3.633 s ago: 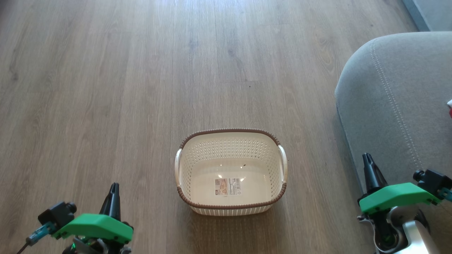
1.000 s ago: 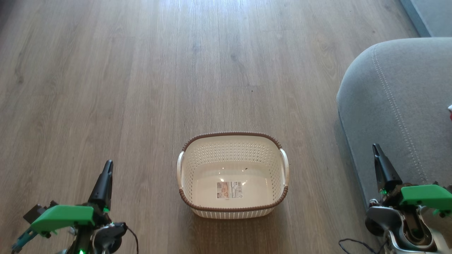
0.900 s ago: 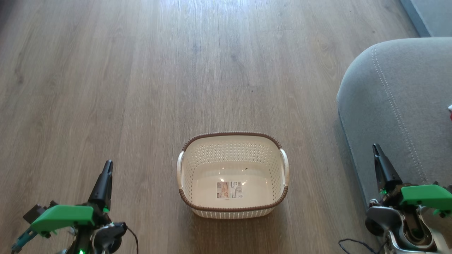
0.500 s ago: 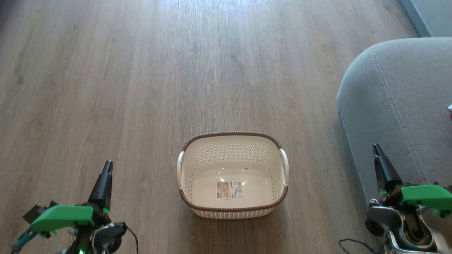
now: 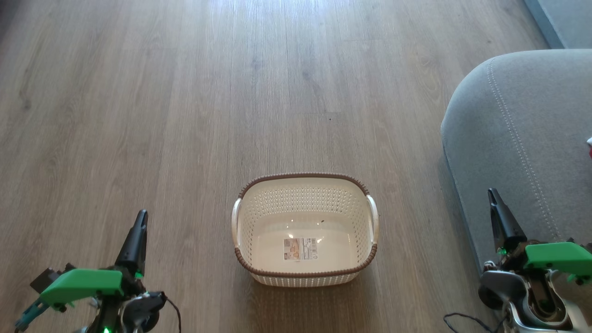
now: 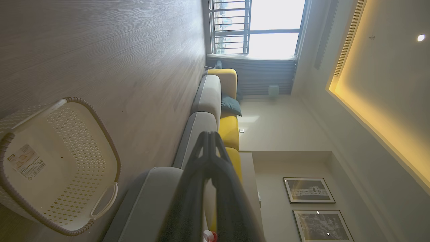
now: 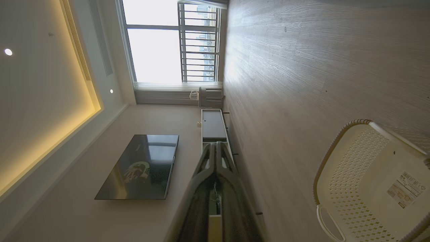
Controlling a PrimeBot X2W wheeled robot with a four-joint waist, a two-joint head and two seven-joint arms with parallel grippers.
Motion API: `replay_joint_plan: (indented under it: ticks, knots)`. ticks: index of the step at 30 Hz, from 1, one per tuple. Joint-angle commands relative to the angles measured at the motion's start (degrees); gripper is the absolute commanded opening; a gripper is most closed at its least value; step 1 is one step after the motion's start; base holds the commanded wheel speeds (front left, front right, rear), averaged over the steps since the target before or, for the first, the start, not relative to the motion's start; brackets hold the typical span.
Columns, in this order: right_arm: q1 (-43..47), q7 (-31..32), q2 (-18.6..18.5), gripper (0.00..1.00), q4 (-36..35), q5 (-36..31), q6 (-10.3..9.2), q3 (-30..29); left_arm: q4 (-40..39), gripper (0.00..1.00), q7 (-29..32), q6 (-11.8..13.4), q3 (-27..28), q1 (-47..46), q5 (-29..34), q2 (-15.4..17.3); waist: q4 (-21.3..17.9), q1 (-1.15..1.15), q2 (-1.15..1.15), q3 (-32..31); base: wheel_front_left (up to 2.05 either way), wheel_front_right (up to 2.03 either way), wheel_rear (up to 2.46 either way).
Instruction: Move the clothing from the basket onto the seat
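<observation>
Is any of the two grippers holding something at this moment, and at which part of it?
Nothing is held. The left gripper and the right gripper are both shut on air, apart from the cream perforated plastic basket.

Left gripper (image 5: 142,216) and right gripper (image 5: 492,194): long black tapering fingers (image 5: 134,245), bright green covers (image 5: 81,283), silver-grey wrist housing (image 5: 502,281), thin black cables (image 5: 175,311), tiny green lights (image 5: 501,252).

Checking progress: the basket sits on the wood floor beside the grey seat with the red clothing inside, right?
No: the head view shows the basket empty but for a label sticker. It sits on the wood floor beside the grey seat.
</observation>
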Motion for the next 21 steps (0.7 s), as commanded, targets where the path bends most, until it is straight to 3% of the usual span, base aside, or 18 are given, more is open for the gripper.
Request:
replay_joint_plan:
  ticks: [1, 21]
  knots:
    - [-1.2, 0.3, 0.0, 0.00, -2.2, 0.3, 0.02, 1.0, -2.0, 0.00, 0.4, -0.5, 2.0, -2.7, -0.4, 0.8, 0.0, 0.00, 0.00, 0.0, 0.00, 0.00, 0.00]
    - [-1.2, 0.3, 0.0, 0.00, -2.2, 0.3, 0.02, 1.0, -2.0, 0.00, 0.4, -0.5, 2.0, -2.7, -0.4, 0.8, 0.0, 0.00, 0.00, 0.0, 0.00, 0.00, 0.00]
